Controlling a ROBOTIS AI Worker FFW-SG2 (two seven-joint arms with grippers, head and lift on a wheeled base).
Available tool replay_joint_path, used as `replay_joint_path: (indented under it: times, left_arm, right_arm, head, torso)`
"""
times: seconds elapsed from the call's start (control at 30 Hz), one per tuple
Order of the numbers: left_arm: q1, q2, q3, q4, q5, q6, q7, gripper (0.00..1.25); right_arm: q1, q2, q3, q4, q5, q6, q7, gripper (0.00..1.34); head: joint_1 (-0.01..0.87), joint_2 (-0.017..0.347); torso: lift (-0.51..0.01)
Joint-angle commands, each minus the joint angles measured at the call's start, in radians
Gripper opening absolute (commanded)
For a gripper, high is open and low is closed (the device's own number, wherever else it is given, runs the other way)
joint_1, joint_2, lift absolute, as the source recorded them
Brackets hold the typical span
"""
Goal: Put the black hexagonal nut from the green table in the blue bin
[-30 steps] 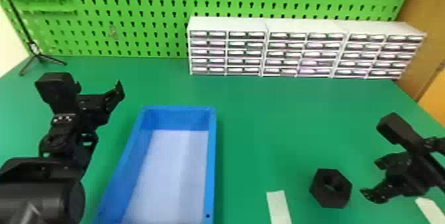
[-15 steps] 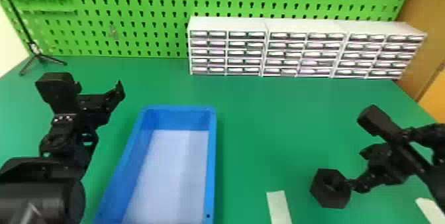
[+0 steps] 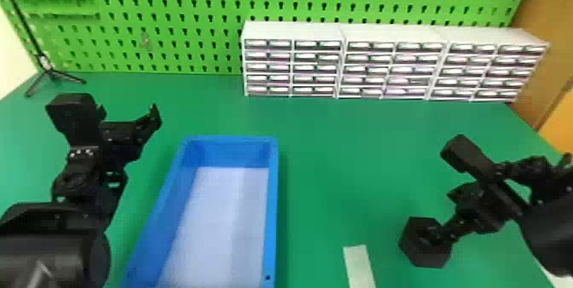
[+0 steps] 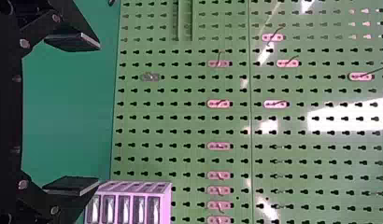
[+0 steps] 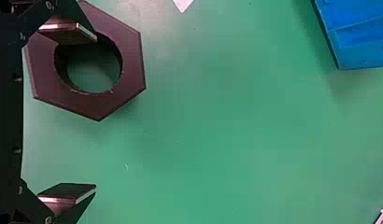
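In the head view, the black hexagonal nut (image 3: 420,252) lies on the green table (image 3: 349,151) at four o'clock, outside the blue bin (image 3: 272,206) at seven; the right gripper (image 3: 441,214) hangs over it, the left gripper (image 3: 129,114) parked at nine.

The left wrist view shows empty, spread fingers (image 4: 73,41) before a green pegboard (image 4: 249,112).

In the right wrist view, fingers (image 5: 68,32) stand parted, unclenched, one overlapping the nut's hole.

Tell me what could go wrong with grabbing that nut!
The right gripper has one jaw over the hole of the black nut and one out past its edge, so closing might pinch just one side, letting the nut tilt or slip. Later, it might bump the rim of the blue bin.
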Motion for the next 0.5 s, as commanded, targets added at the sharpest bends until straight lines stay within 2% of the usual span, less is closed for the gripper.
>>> replay_joint_path:
  times: [0.0, 0.47]
  left_arm:
    - [0.0, 0.0, 0.0, 0.0, 0.0, 0.0, 0.0, 1.0]
    - [-0.005, 0.0, 0.003, 0.0, 0.008, 0.0, 0.0, 1.0]
  right_arm:
    - [-0.008, 0.014, 0.003, 0.025, 0.009, -0.014, 0.0, 1.15]
    - [-0.027, 0.044, 0.007, 0.097, 0.026, -0.054, -0.002, 1.15]
  head:
    - [0.683, 0.028]
    - [0.683, 0.028]
  torso:
    - [-0.096]
    - [-0.096]
